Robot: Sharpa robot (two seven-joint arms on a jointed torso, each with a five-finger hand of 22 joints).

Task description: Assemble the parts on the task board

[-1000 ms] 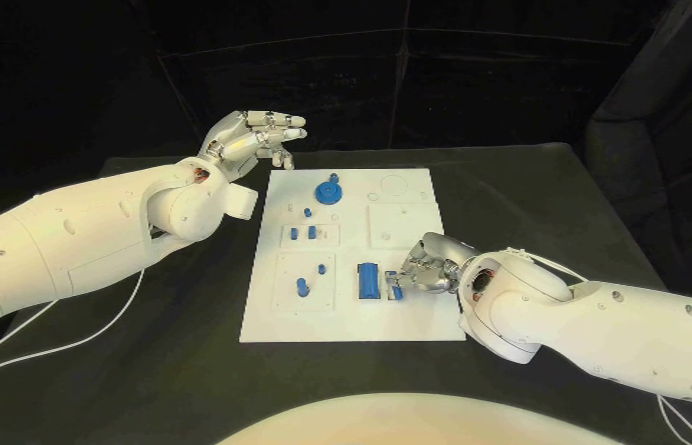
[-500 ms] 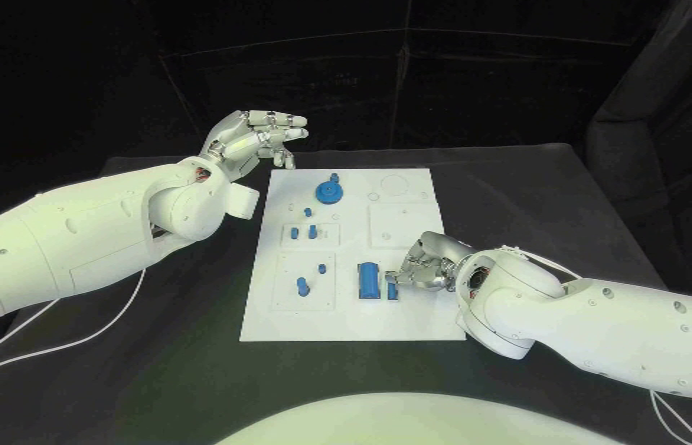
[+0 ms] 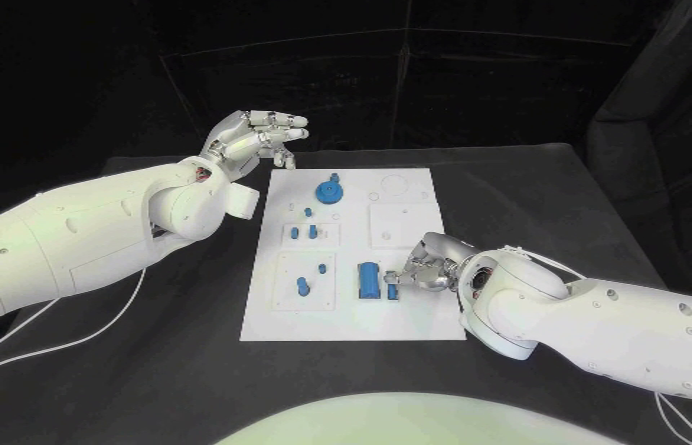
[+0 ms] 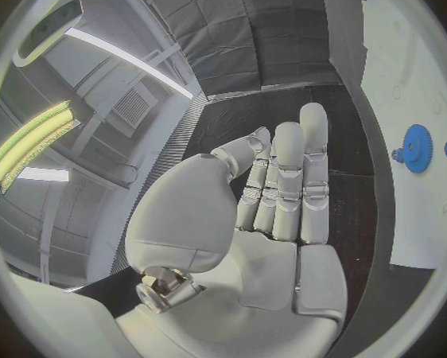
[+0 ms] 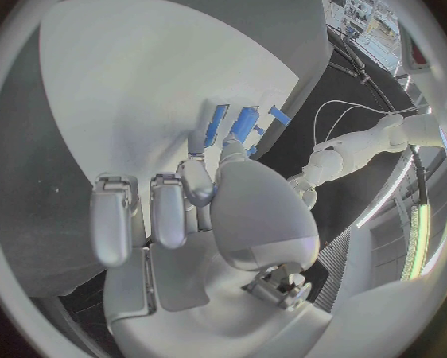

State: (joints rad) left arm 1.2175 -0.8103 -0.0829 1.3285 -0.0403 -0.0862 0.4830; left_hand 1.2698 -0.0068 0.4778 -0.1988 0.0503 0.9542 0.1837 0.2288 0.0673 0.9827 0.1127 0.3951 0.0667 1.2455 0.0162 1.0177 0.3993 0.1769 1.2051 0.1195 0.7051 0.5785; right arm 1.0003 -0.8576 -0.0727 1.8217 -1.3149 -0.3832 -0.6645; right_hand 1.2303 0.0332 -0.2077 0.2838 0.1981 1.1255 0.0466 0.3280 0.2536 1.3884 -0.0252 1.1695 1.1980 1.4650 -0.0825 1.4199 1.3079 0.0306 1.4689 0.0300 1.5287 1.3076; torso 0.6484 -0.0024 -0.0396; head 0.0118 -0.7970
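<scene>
The white task board (image 3: 346, 310) lies in the middle of the table. On it are a blue gear (image 3: 330, 192), several small blue parts (image 3: 302, 232) and a blue block (image 3: 371, 281). My right hand (image 3: 428, 269) is raised over the board's right side. Its thumb and a finger are closed just above a small blue part (image 3: 392, 288) right beside the block. In the right wrist view the small blue part (image 5: 246, 122) and the block (image 5: 215, 124) lie just past the fingertips (image 5: 196, 145). My left hand (image 3: 257, 137) hangs raised off the board's far left corner, fingers extended, holding nothing. The left wrist view shows the gear (image 4: 417, 147).
Empty recessed sockets (image 3: 394, 223) take up the board's right half, ahead of my right hand. A white cable (image 3: 87, 335) trails on the black table under my left arm.
My right hand has stayed beside the blue block with the small part just past its fingertips. The left arm has stayed where it was.
</scene>
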